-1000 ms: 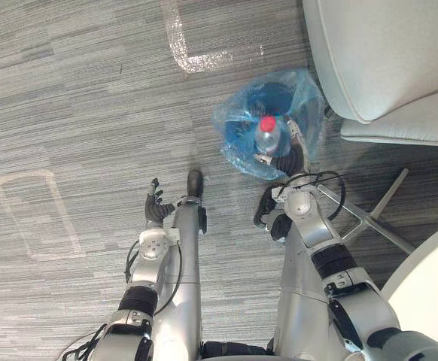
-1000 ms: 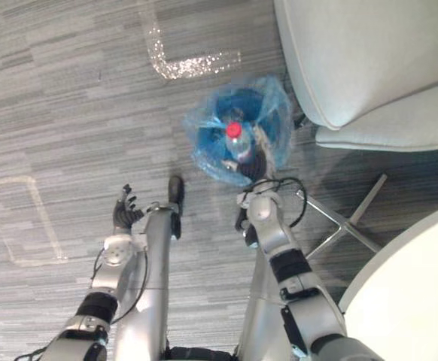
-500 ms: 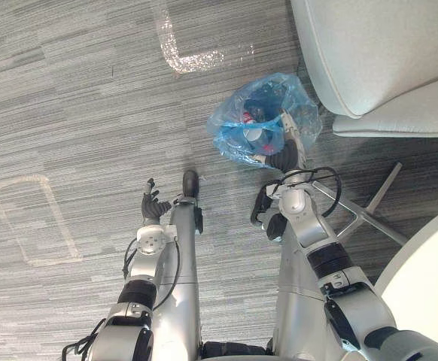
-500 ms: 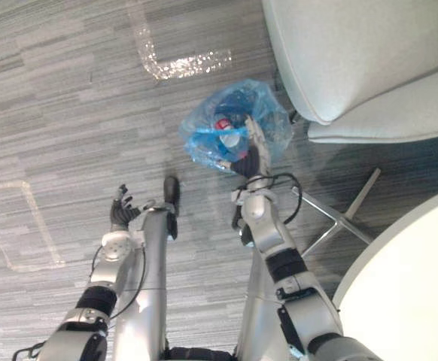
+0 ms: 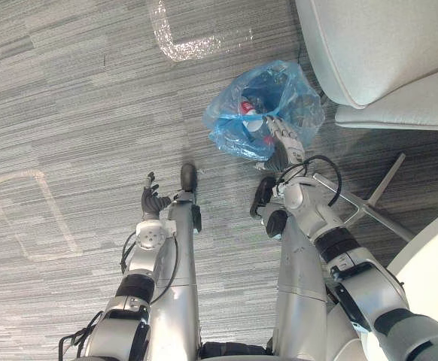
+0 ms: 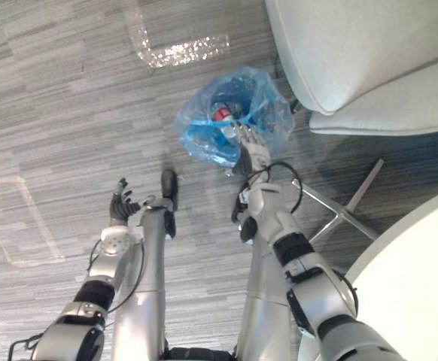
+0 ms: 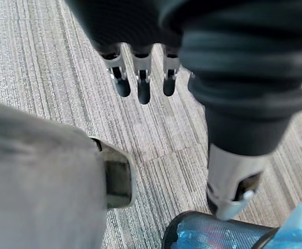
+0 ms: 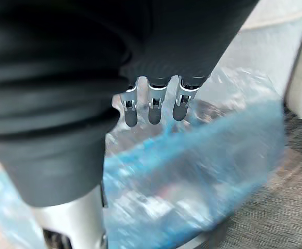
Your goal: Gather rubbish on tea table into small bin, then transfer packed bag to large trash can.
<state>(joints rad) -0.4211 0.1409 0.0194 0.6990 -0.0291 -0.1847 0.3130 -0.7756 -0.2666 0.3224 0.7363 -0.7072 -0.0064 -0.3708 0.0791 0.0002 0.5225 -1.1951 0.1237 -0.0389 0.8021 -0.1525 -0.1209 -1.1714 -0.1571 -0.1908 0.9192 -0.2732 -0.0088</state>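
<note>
A blue plastic bag [image 5: 263, 111] lines a small black mesh bin [image 7: 209, 231] that stands on the grey carpet. Inside lie a clear bottle with a red cap [image 5: 249, 114] and other rubbish. My right hand [image 5: 283, 143] is at the bag's near rim, open, with straight fingers [image 8: 153, 106] stretched over the blue plastic and holding nothing. Over bare carpet to the bin's left, my left hand [image 5: 154, 200] hangs open and empty, its fingers [image 7: 140, 83] straight.
A white upholstered chair [image 5: 377, 53] stands close behind and to the right of the bin, its metal legs [image 5: 369, 214] spreading beside my right arm. A white round table's edge [image 5: 433, 256] shows at the lower right. Tape marks [image 5: 181, 47] lie on the carpet.
The red-capped bottle has gone from upright in the bag's middle to lying among the rubbish. My right hand's fingers have straightened and reached further over the bag's rim. The left hand stays put.
</note>
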